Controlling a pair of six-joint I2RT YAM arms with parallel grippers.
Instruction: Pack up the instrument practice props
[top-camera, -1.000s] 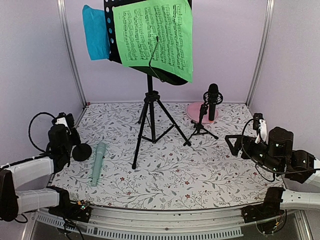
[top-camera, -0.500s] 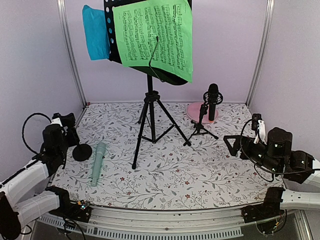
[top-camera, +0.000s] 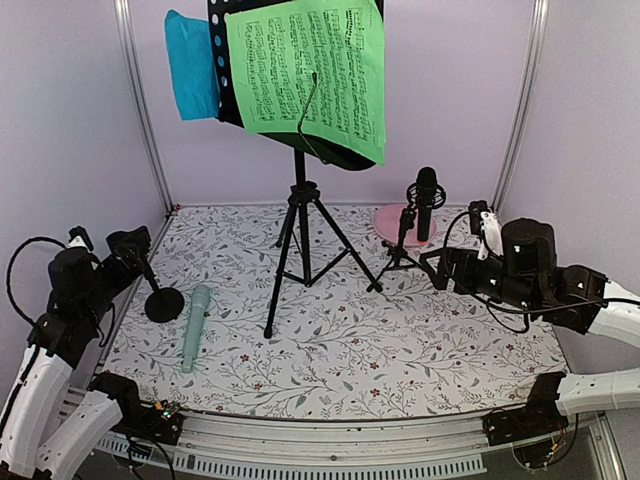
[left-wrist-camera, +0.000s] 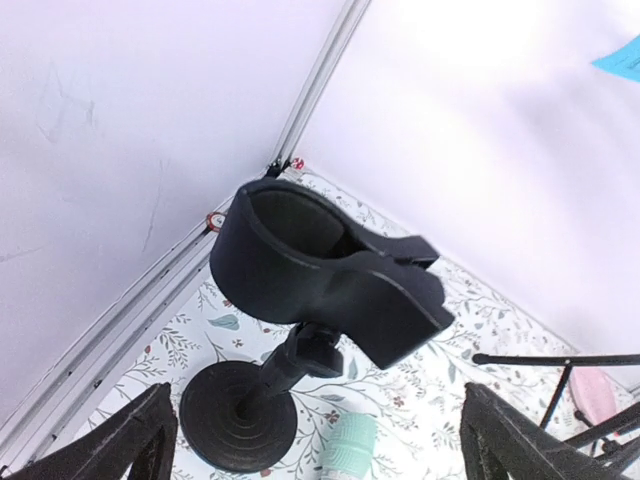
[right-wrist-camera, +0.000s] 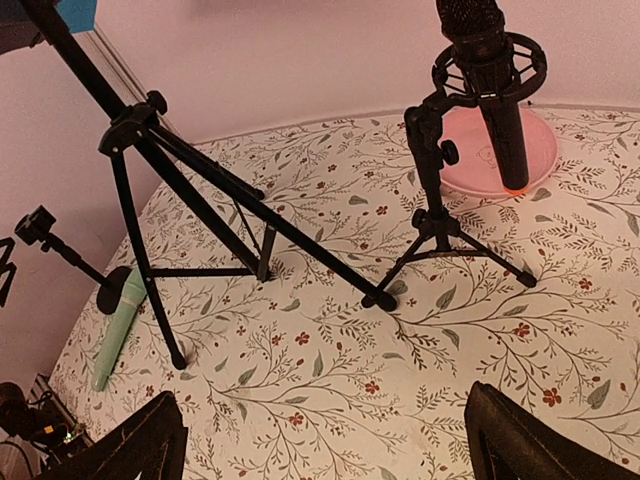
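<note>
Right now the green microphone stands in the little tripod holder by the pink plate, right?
No. The black microphone stands in the tripod holder by the pink plate, as the right wrist view shows. The green microphone lies flat on the table.

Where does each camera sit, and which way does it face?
Top external: above and behind the robot, looking down across the floral table; both arms, left gripper and right gripper, show.
Left wrist: by the left wall, facing the black clip-topped, round-based mic support; own fingers at bottom corners.
Right wrist: facing across the table at the black microphone on its tripod support; own fingers below.
Shared: both wrist views catch the mint-green microphone.
</note>
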